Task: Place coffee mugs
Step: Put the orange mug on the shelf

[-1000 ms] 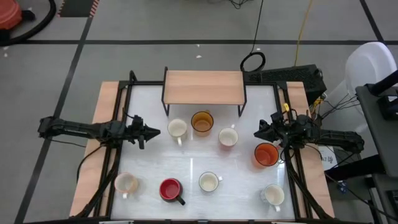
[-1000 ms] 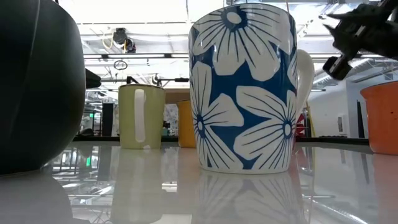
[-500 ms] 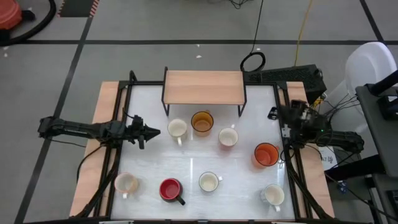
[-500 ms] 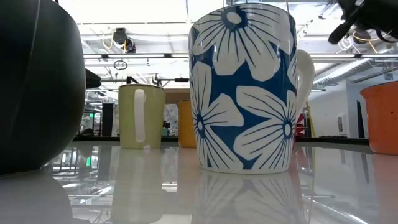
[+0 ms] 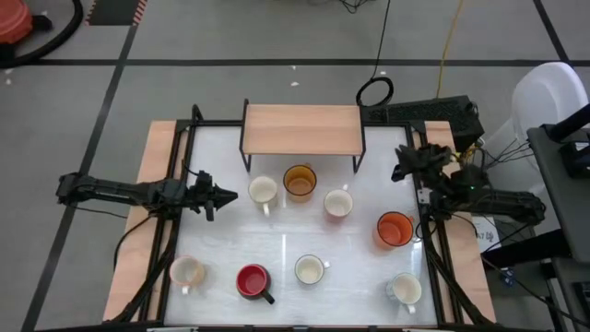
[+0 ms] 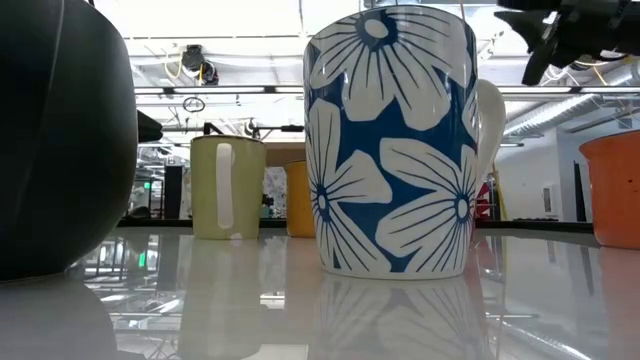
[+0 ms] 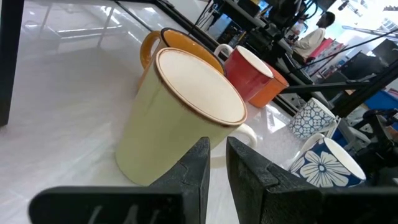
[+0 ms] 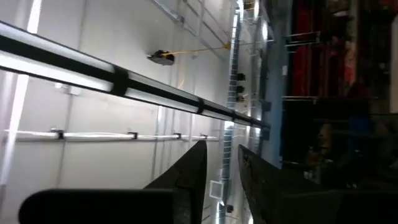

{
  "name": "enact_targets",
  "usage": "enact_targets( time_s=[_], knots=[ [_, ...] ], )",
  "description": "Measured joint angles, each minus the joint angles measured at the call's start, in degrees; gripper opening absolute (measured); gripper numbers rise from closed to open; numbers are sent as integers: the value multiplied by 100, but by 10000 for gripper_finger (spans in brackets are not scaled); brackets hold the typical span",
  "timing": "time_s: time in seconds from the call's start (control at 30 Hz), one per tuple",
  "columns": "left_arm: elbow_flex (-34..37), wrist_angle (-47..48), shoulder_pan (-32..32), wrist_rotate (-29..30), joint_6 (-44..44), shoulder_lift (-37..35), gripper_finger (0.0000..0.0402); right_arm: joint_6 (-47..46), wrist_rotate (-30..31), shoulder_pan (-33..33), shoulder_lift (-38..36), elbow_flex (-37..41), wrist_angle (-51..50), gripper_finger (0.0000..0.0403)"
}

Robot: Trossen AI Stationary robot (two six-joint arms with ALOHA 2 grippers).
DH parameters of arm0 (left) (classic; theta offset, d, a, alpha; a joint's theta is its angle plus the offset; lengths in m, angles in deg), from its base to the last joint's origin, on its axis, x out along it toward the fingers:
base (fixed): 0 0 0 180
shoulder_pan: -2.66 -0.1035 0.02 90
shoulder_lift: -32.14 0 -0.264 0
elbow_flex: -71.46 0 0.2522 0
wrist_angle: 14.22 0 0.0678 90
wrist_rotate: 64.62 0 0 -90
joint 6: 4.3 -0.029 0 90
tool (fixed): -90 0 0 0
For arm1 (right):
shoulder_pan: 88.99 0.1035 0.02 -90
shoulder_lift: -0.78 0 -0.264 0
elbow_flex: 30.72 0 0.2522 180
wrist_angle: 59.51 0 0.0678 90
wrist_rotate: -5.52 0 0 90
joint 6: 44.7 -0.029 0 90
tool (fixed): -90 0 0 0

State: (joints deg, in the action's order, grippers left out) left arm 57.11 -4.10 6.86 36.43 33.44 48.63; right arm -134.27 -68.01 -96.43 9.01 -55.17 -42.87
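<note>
right gripper (image 5: 403,169) right of frame, raised, fingers nearly together, empty | left gripper (image 5: 227,195) left-centre, near closed, empty, beside cream mug (image 5: 263,192) | orange mug (image 5: 395,229) below right gripper | risk: descent clips rim, tips mug

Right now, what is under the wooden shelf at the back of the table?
From above, the wooden shelf covers the table beneath it, so that spot is hidden. The cream mug and amber mug stand just in front.
</note>
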Motion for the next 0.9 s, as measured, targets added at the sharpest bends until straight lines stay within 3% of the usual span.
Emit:
enact_targets(
  time_s=[0.27, 0.7, 0.83, 0.9],
  knots=[
    [-1, 0, 0, 0, 0, 0, 58, 184, -11, 0, 467, -29, -194, 80],
    [-1, 2, 0, 0, 0, 0, 58, 355, 63, -5, 538, 470, -544, 80],
    [0, 0, 0, 0, -1, 0, 58, 541, 1273, -22, 578, 563, -504, 80],
    [0, 0, 0, 0, 0, 0, 58, 1321, 1994, -22, 579, 566, -423, 80]
  ],
)
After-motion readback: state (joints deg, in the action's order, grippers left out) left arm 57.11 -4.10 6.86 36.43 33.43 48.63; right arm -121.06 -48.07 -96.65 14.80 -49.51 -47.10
